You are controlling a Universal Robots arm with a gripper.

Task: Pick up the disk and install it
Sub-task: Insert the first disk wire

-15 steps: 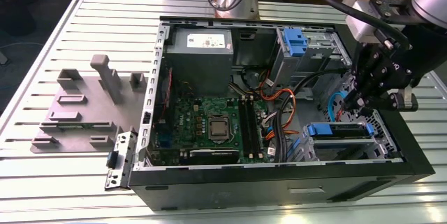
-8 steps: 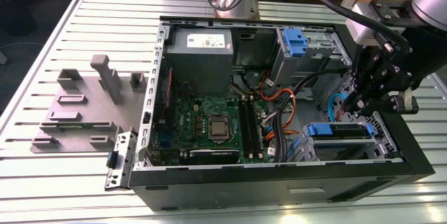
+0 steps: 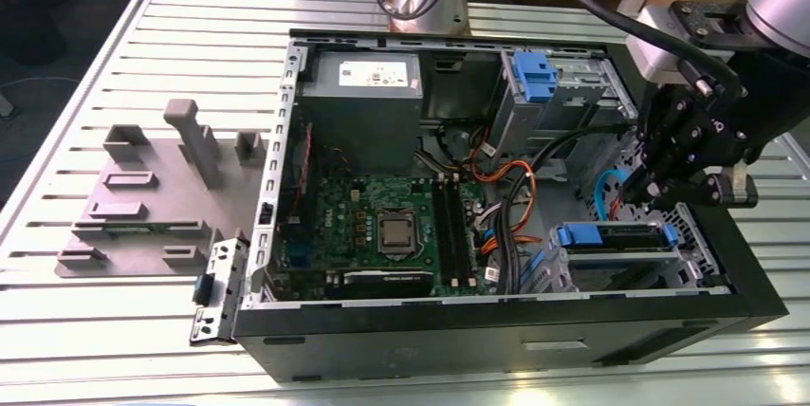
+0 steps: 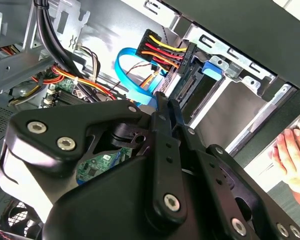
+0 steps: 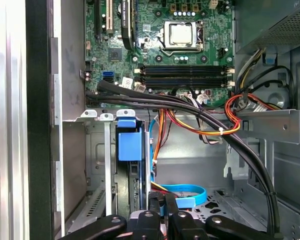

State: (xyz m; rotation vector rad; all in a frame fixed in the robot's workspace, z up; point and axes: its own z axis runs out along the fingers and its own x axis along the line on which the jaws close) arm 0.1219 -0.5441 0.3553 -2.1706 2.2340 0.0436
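The disk (image 3: pixel 616 238) sits in the drive cage at the case's front corner, on the exterior view's right, with its blue carrier frame on top. In the first wrist view its blue end tab (image 5: pixel 129 142) stands in the cage slot with the dark drive body below it. My gripper (image 3: pixel 661 188) hangs inside the case just behind that cage. Its black fingers (image 5: pixel 155 206) are shut, pressed together, with nothing seen between them, close to a blue flat cable (image 5: pixel 186 193) and a little apart from the disk. The second wrist view has the gripper (image 4: pixel 161 101) pointing at a wired connector (image 4: pixel 166 50).
An open computer case (image 3: pixel 506 325) lies on a slatted white table (image 3: pixel 152 330). It holds the motherboard (image 3: pixel 379 226), a grey power supply (image 3: pixel 360 93), a fixed blue bracket (image 3: pixel 532 79) and cable bundles (image 5: pixel 210 125). Grey fixtures (image 3: pixel 152 197) stand on the exterior view's left. A person's hand (image 4: pixel 292 156) is beside the case.
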